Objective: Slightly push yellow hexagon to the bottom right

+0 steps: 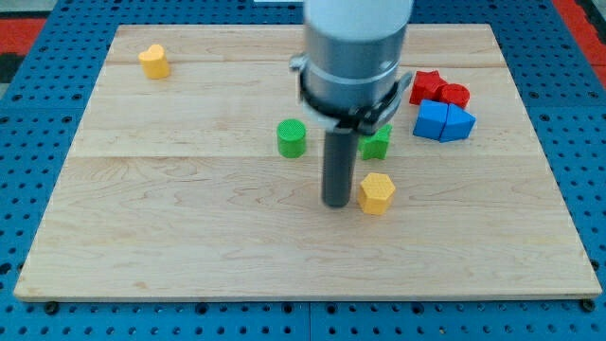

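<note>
The yellow hexagon point(377, 193) lies on the wooden board point(189, 237), right of centre. My tip point(337, 203) rests on the board just to the hexagon's left, very close to it or touching it. The rod rises to the arm's grey body at the view's top. A green block point(378, 142) sits just above the hexagon, partly hidden behind the arm.
A green cylinder point(292, 138) stands left of the rod. A yellow block point(154, 62) lies at the top left. Two red blocks point(438, 90) and two blue blocks point(443, 121) cluster at the upper right.
</note>
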Controlling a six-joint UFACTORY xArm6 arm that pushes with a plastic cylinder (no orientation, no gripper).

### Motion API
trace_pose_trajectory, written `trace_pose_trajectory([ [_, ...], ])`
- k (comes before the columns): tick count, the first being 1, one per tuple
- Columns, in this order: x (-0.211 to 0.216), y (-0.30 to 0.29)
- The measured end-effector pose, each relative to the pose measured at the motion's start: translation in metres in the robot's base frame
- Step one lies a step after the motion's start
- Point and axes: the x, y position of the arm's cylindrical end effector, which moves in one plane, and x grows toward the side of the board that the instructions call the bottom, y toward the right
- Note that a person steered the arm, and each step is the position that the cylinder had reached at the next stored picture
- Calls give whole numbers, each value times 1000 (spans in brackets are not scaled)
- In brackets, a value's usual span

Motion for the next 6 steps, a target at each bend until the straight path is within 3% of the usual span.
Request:
trace_pose_trajectory([
  [1,8,36],
  [3,-10,-7],
  [4,-49,6],
  [6,-35,70],
])
